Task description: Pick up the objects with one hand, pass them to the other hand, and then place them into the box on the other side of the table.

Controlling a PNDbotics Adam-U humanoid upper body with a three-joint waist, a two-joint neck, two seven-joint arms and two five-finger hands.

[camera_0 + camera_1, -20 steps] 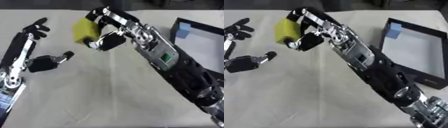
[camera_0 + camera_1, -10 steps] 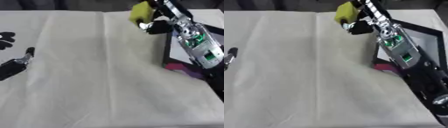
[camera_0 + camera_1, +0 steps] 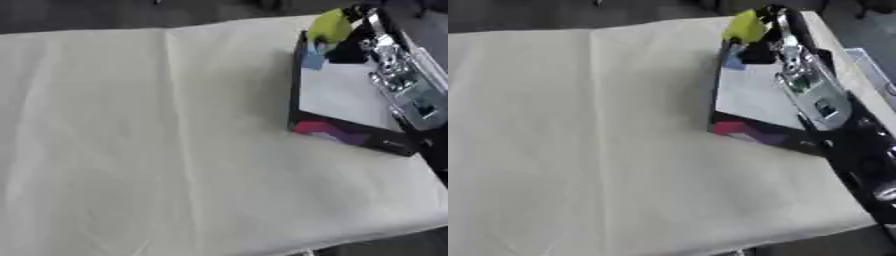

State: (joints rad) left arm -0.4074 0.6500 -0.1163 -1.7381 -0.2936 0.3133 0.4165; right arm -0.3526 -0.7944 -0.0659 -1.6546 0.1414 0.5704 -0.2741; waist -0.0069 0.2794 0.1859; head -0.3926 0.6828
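A yellow-green object [image 3: 331, 26] hangs over the far left corner of the black-rimmed box [image 3: 339, 135], with my right hand [image 3: 359, 44] shut on it. The right arm runs in from the lower right across the box's white inside. A small blue thing [image 3: 311, 60] lies inside the box below the yellow object. My left hand shows in neither view.
The table is covered with a cream cloth [image 3: 149, 140] that fills the left and middle of both views. The box stands at the table's right side, near the far edge. Dark floor shows beyond the far edge.
The camera has swung right, so the left hand has left the picture. My right hand has carried the yellow object from mid-table to above the box's far corner.
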